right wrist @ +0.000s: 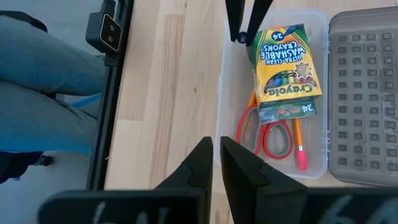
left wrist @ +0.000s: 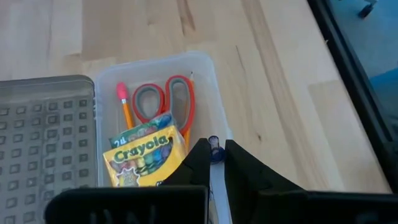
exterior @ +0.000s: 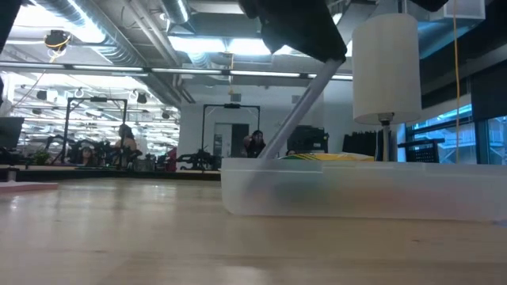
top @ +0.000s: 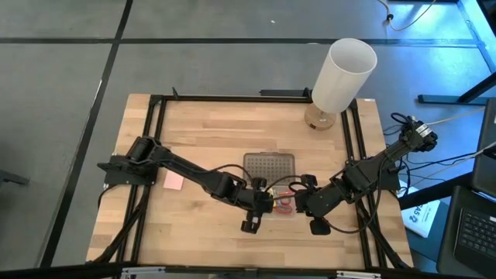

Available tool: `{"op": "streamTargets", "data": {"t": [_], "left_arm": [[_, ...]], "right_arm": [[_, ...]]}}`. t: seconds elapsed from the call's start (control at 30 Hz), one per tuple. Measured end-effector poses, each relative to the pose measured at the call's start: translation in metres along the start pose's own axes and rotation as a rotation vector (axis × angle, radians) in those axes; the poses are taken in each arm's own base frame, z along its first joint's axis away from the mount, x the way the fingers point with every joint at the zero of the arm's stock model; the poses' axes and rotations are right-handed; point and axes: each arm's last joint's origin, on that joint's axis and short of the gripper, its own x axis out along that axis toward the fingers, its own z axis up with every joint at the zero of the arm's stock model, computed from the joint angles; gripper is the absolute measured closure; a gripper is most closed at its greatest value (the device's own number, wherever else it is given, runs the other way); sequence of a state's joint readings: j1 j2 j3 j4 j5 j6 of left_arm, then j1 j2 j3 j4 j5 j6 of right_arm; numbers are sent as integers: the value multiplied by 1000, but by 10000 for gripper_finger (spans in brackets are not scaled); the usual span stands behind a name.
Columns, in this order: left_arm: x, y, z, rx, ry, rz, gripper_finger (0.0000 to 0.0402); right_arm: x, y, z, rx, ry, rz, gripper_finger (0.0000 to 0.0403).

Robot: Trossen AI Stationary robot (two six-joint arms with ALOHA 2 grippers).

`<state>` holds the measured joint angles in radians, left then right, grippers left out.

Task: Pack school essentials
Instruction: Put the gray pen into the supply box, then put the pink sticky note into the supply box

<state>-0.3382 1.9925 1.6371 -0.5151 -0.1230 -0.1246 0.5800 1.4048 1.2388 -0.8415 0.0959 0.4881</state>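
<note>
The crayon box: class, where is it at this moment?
In the right wrist view the crayon box lies inside the clear box, atop the scissors and pencil.

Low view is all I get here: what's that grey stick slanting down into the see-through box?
Observer: It is a short purple pen, pinched by the left gripper over the clear box.
Operator: And the yellow thing peeking over the rim?
Observer: A crayon box, lying partly on red-handled scissors and beside an orange pencil.
Operator: Is anything left outside the box?
Observer: A small pink pad lies on the table, next to the left arm.
</note>
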Motion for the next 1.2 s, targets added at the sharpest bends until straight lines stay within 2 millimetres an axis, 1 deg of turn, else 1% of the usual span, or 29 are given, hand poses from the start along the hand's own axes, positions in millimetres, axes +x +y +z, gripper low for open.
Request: {"op": "streamTargets", "data": {"t": [0.13, 0.27, 0.63, 0.93, 1.0, 1.07, 1.2], "left_arm": [[6, 1, -2, -1, 15, -2, 388], [5, 2, -2, -2, 11, -4, 385], [5, 2, -2, 0, 12, -4, 332], [5, 4, -4, -30, 34, 2, 303], [1, 7, -6, -51, 72, 10, 302], [-7, 11, -9, -111, 113, 23, 302], [-29, 20, -19, -227, 254, 68, 302]], "right_arm": [[0, 0, 0, 0, 1, 0, 368], [0, 0, 0, 0, 1, 1, 368], [0, 0, 0, 0, 1, 1, 368], [0, 0, 0, 0, 1, 2, 368], [0, 0, 0, 0, 1, 2, 368], [0, 0, 0, 1, 2, 3, 368], [0, 0, 0, 1, 0, 4, 368]]}}
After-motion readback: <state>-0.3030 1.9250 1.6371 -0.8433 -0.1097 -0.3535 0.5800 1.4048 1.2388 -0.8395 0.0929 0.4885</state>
